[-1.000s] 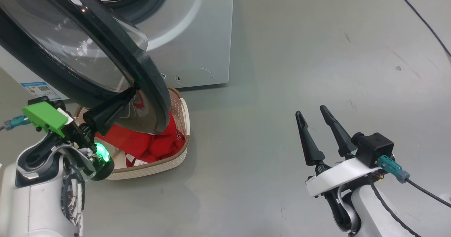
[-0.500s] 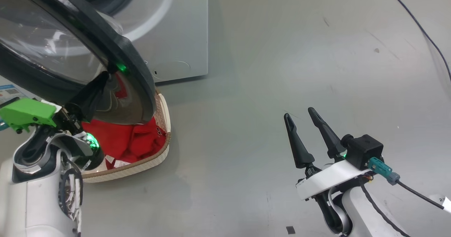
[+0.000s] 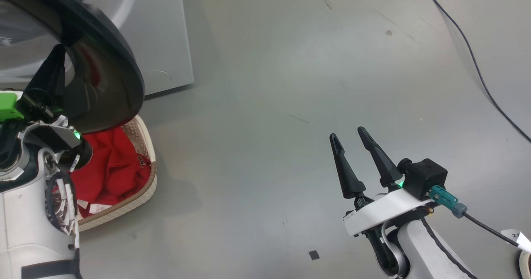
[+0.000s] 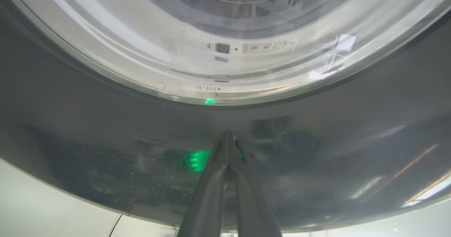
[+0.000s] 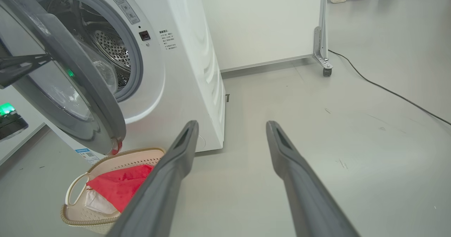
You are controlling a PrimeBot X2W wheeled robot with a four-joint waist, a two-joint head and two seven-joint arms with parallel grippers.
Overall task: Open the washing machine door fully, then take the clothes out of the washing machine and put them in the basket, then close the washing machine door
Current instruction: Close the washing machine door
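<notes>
The washing machine (image 5: 186, 54) stands at the left with its steel drum (image 5: 105, 43) showing. The washing machine door (image 5: 88, 99) hangs partly swung out, its black rim (image 3: 103, 63) above the basket (image 3: 145, 188). My left gripper (image 4: 228, 135) is shut, with its tips pressed on the door's glossy black rim (image 4: 105, 142) below the glass (image 4: 225, 36). One of its fingers (image 5: 21, 66) touches the door's outer face. Red clothes (image 3: 108, 167) lie in the basket (image 5: 105, 163), over a white piece (image 5: 97, 201). My right gripper (image 3: 346, 132) (image 5: 232, 124) hovers open over bare floor, right of the machine.
A dark cable (image 3: 468, 47) runs across the grey floor at the right. A metal post on a caster (image 5: 322, 36) stands by the white wall behind. Open floor lies between the basket and my right arm.
The whole head view has slid left as the camera turned. My left gripper stays shut against the door, which now shows more of its outer face. The right gripper has moved a little, still open.
</notes>
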